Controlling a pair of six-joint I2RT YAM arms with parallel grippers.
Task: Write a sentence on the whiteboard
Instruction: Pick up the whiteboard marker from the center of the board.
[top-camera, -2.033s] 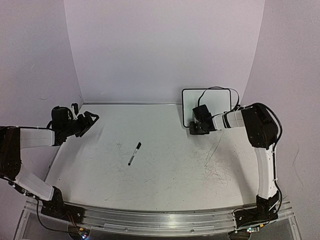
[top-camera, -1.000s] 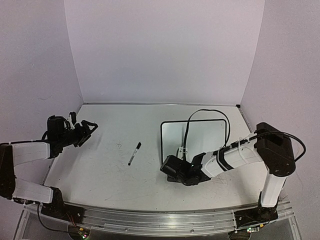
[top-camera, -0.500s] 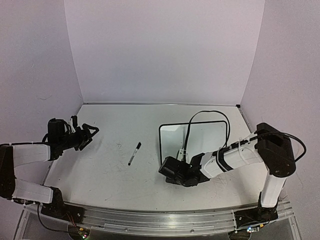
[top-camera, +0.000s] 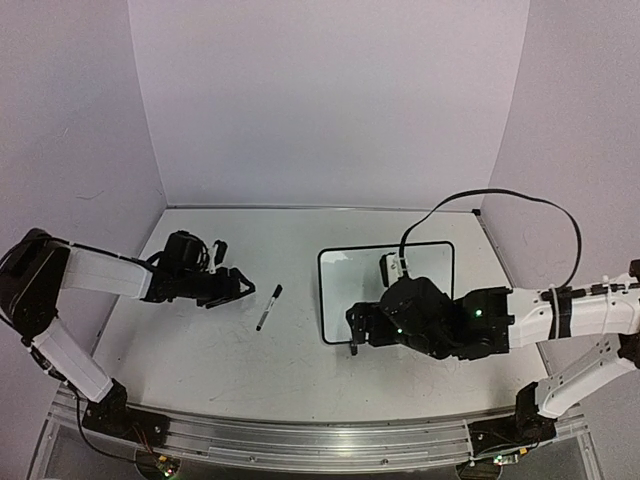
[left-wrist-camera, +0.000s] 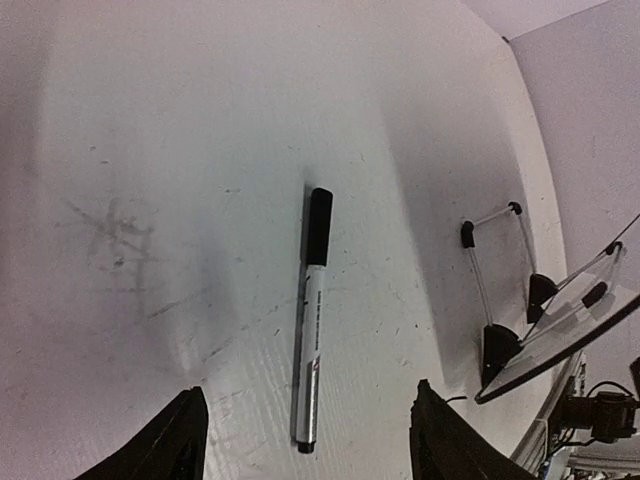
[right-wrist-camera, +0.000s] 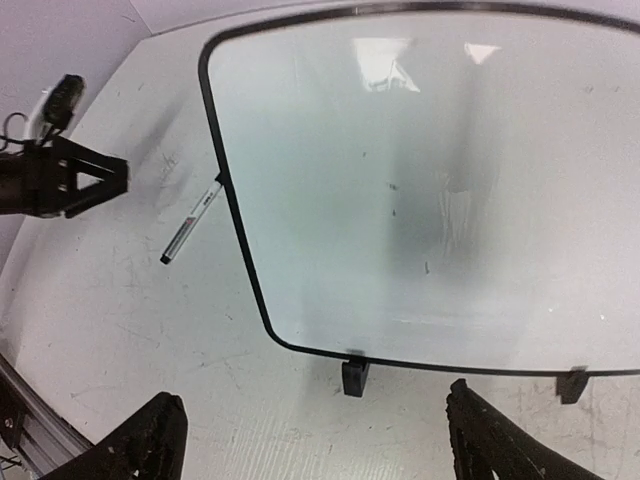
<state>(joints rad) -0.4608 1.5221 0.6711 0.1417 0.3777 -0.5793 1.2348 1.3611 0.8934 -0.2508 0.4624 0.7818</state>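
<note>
Got a small rectangular whiteboard with thin black rounded frame sitting right of centre on the scuffed white table. Seeing right gripper at its near edge, fingers wide apart, nothing held. Same with left gripper: spread, empty, just left of the grey black-capped marker pen.
</note>
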